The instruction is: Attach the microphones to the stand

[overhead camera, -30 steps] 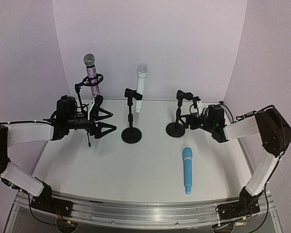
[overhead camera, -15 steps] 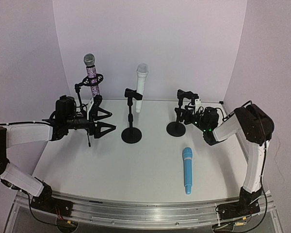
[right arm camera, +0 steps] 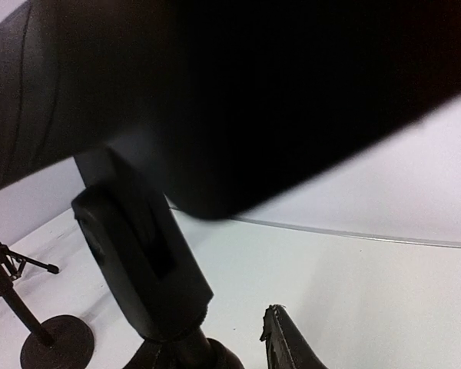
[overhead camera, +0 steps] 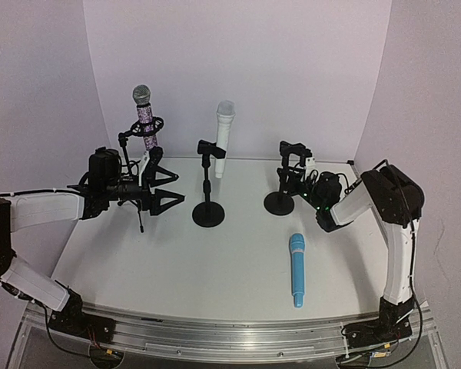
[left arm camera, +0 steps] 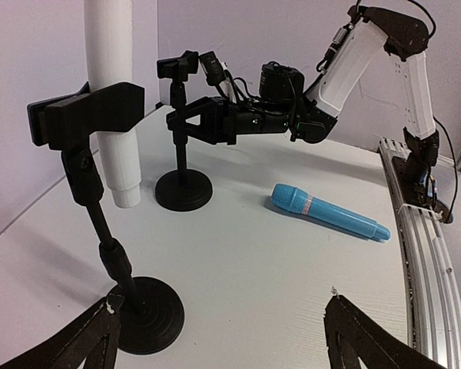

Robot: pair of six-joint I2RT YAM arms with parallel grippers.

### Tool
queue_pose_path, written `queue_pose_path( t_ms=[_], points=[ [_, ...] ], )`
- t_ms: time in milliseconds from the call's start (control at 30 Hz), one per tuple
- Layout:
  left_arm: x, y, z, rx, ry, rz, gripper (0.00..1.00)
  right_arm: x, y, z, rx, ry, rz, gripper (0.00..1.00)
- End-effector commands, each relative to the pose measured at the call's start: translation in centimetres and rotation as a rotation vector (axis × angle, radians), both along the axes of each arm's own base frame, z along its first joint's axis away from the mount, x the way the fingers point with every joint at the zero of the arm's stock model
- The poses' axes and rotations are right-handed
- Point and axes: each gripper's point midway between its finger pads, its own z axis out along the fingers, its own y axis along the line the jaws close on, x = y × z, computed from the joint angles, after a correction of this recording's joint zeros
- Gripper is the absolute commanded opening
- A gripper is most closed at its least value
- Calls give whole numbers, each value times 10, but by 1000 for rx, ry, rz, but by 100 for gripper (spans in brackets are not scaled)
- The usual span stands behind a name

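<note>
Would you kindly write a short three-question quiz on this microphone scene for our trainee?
1. True or false: the blue microphone is clipped into a stand.
2. Which stand is the right tool closest to? A) leftmost B) middle C) rightmost
3. How many microphones stand upright?
Key: 1 false, it lies flat on the table. 2 C, the empty stand. 3 two: the purple microphone and the white microphone.
</note>
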Motion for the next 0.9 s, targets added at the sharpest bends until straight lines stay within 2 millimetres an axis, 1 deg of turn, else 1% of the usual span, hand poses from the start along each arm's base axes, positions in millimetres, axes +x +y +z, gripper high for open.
queue_pose_path(
  t_ms=[0, 67, 133, 200, 267, 367, 467, 500, 567, 633, 667, 733, 767, 800, 867],
  points=[
    [9, -1, 17, -11, -53, 6, 92, -3, 5, 11, -1, -55, 9, 23],
    [9, 0, 17, -11, -56, 4, 92, -5, 5, 12, -6, -59, 13, 14],
    [9, 0, 17, -10, -59, 5, 92, -7, 7, 15, -13, -68, 20, 9],
    [10, 1, 18, -11, -61, 9, 92, -10, 11, 23, -17, -87, 26, 4],
    [10, 2, 22, -14, -69, 12, 92, -15, 16, 39, -17, -122, 23, 0],
    [9, 5, 29, -18, -86, 16, 92, -29, 28, 69, -17, -183, 6, 0],
    [5, 7, 38, -24, -110, 16, 92, -55, 44, 102, -12, -240, -5, 0],
    [2, 8, 41, -26, -119, 14, 92, -65, 51, 109, -17, -253, -10, 0],
    [-4, 10, 46, -30, -136, 12, 93, -86, 62, 117, -37, -263, -26, 0],
    [-9, 12, 49, -32, -145, 8, 93, -110, 80, 119, -35, -257, -11, 0],
    [-12, 13, 51, -35, -151, 6, 93, -120, 85, 120, -39, -257, -14, 0],
    [-17, 14, 54, -41, -161, 3, 93, -145, 102, 121, -53, -264, -2, 0],
    [-19, 15, 55, -44, -166, 0, 93, -156, 108, 121, -56, -264, -6, 0],
    [-21, 15, 55, -46, -166, -3, 93, -170, 119, 122, -58, -266, 11, 0],
    [-25, 16, 56, -48, -172, -8, 93, -193, 134, 121, -70, -268, 20, 0]
  ],
)
